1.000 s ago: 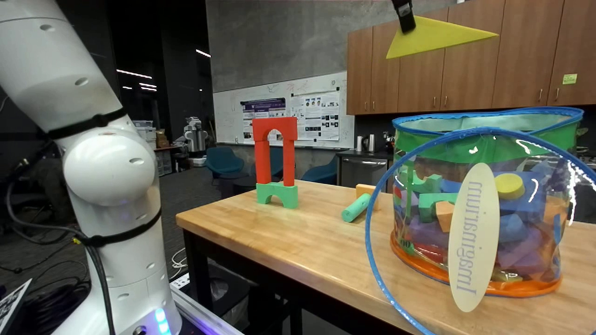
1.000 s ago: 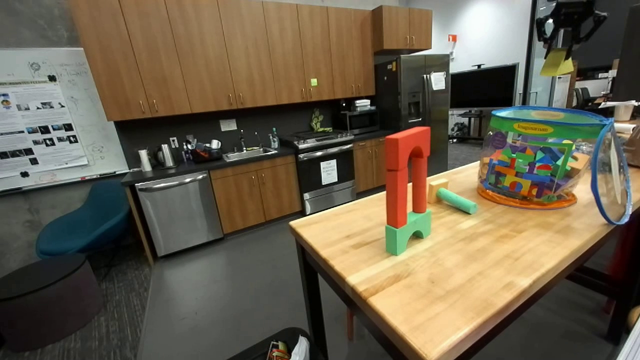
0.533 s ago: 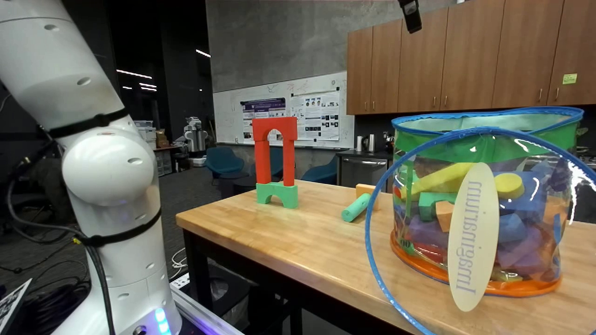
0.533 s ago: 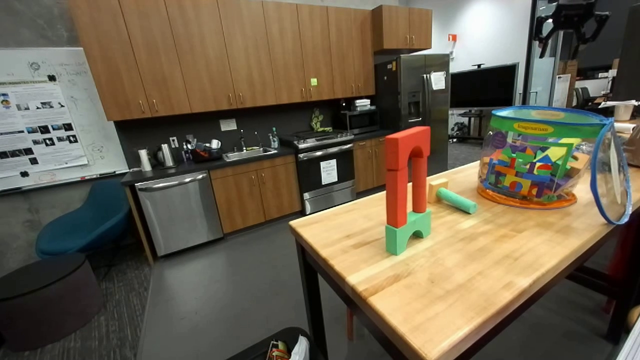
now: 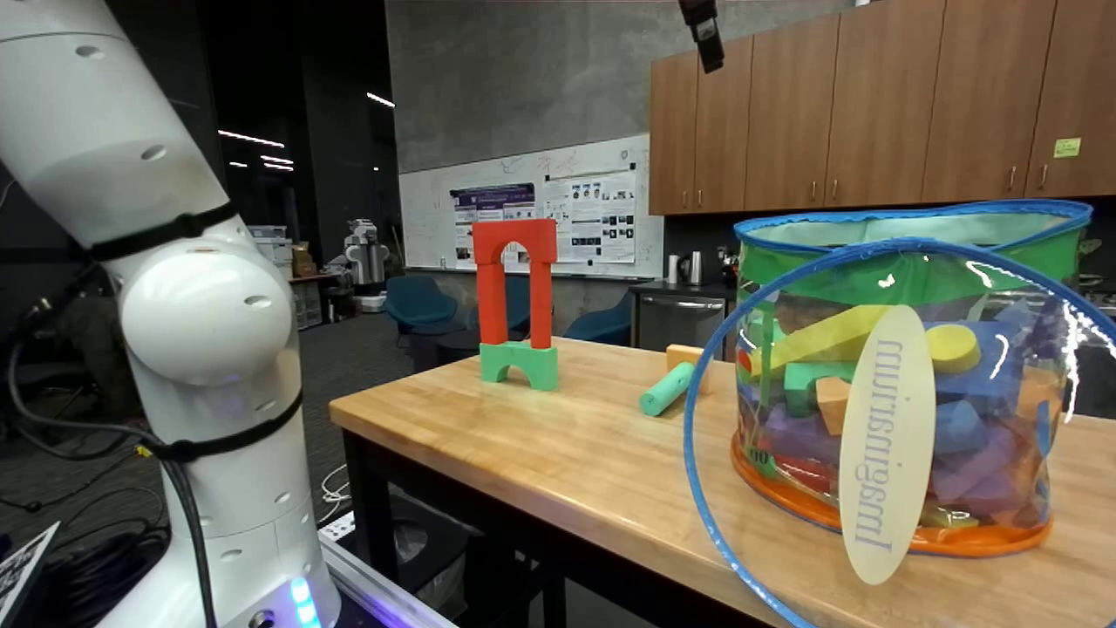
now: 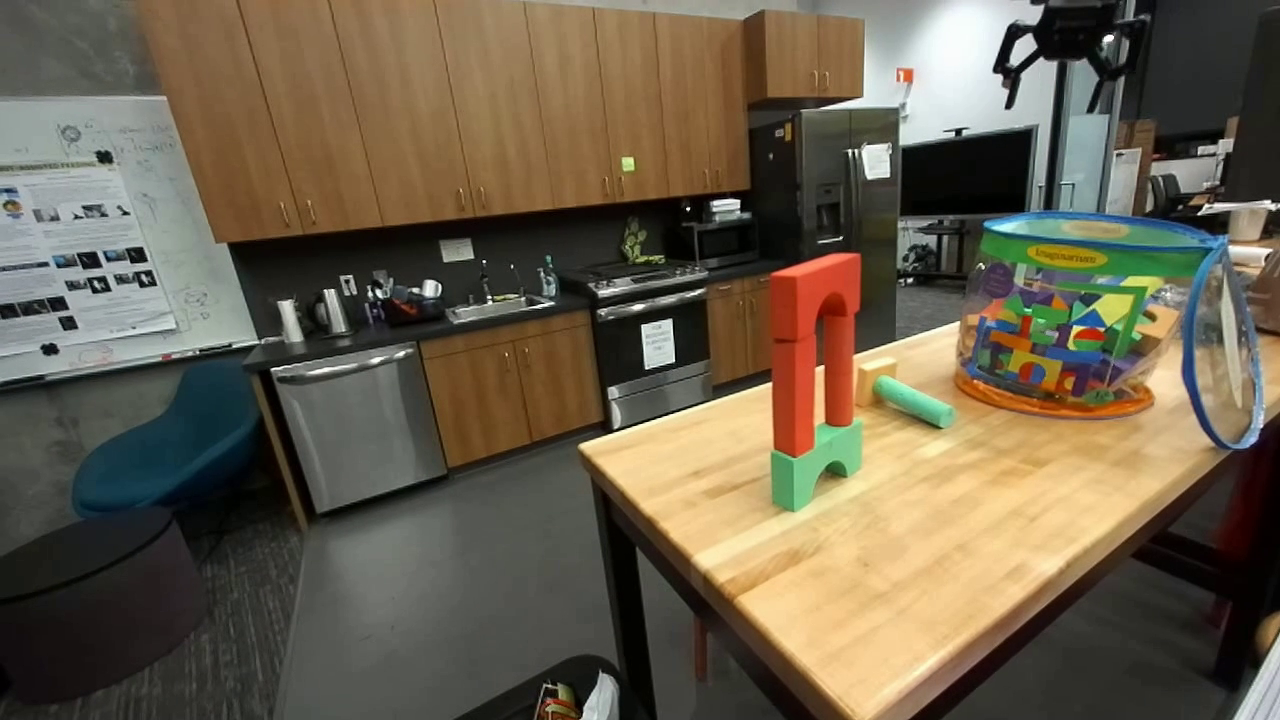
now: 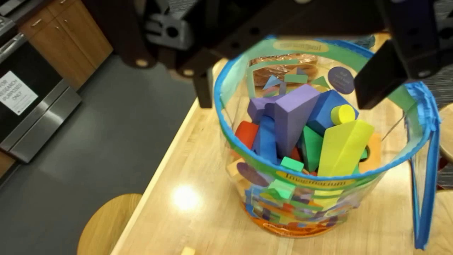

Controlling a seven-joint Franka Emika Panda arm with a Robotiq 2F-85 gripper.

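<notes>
In the wrist view my gripper (image 7: 286,101) has its jaws spread wide; beneath them I see the clear tub (image 7: 315,180), with the yellow block (image 7: 345,148) lying inside. In an exterior view the jaws hang above the tub, the block tower (image 6: 795,390) lower and well apart from them. In an exterior view the green cylinder (image 5: 667,390) lies on the table (image 5: 523,427), well below the jaws.
</notes>
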